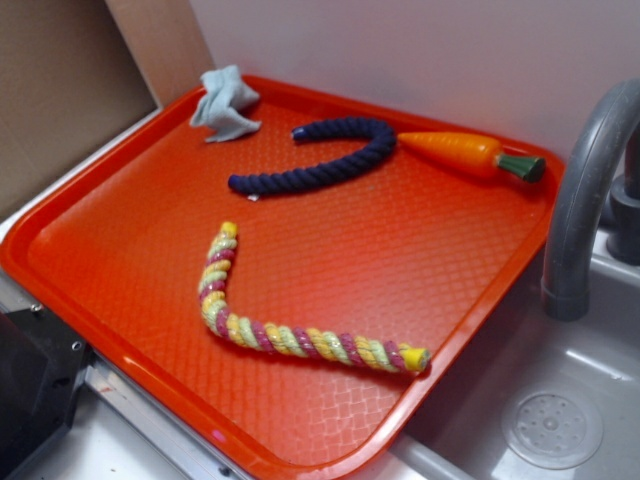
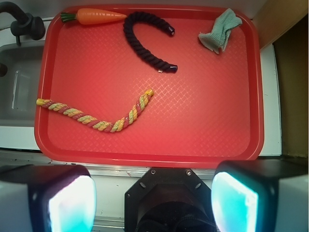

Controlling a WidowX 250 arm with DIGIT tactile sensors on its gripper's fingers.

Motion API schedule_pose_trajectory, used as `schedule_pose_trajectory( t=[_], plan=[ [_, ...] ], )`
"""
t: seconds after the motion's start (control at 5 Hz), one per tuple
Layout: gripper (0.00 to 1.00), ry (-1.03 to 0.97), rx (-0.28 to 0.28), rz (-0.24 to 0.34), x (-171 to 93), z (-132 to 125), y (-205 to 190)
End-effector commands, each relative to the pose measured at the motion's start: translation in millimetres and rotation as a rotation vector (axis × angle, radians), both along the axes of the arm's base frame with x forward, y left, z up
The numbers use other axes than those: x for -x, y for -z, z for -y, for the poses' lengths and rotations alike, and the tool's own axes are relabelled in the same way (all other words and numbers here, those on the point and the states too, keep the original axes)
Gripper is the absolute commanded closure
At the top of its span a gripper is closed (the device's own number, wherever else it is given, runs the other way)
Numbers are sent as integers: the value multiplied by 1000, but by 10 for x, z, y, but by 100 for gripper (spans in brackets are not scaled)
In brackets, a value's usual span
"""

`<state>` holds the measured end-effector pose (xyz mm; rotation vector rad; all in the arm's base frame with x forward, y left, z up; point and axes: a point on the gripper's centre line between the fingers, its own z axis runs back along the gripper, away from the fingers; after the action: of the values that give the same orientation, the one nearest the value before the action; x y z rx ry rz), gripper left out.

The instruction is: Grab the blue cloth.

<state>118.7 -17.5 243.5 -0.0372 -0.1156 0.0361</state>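
Four things lie on the red tray (image 1: 470, 330), and the blue cloth (image 1: 224, 103) is the one in the tray's far corner in the exterior view, bunched in soft folds with part of it riding up on the tray's rim next to the brown cardboard (image 1: 60, 90). In the wrist view the same cloth (image 2: 219, 30) sits in the tray's upper right corner, looking pale green-grey under that camera. Near it on the tray, but not touching it, is the dark navy rope (image 1: 325, 157), bent in a hook shape. The toy carrot (image 1: 470, 155) lies along the tray's back edge, its pointed orange tip just beside the bend of the navy rope and its green top toward the grey faucet (image 1: 585, 200). The yellow and pink rope (image 1: 290, 315) lies in an L-shaped bend in the middle of the tray, well apart from the cloth.

The gripper (image 2: 153, 200) hangs off the near edge of the tray in the wrist view, over none of the things. Its two fingers (image 2: 72, 203) stand wide apart with nothing between them, each showing a bright cyan pad.
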Motion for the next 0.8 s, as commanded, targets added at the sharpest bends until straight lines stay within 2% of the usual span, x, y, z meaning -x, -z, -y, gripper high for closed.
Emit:
schedule_pose_trajectory(
  t=[0.0,0.2,0.4,0.6],
  plan=[
    [0,0,0,0,0,0,0],
    [0,-250,-9,36,-500,-460,500],
    [0,-501,-47,188,-791,-737,716],
    [0,-636,-31,224,-769,-979,1014]
  ],
)
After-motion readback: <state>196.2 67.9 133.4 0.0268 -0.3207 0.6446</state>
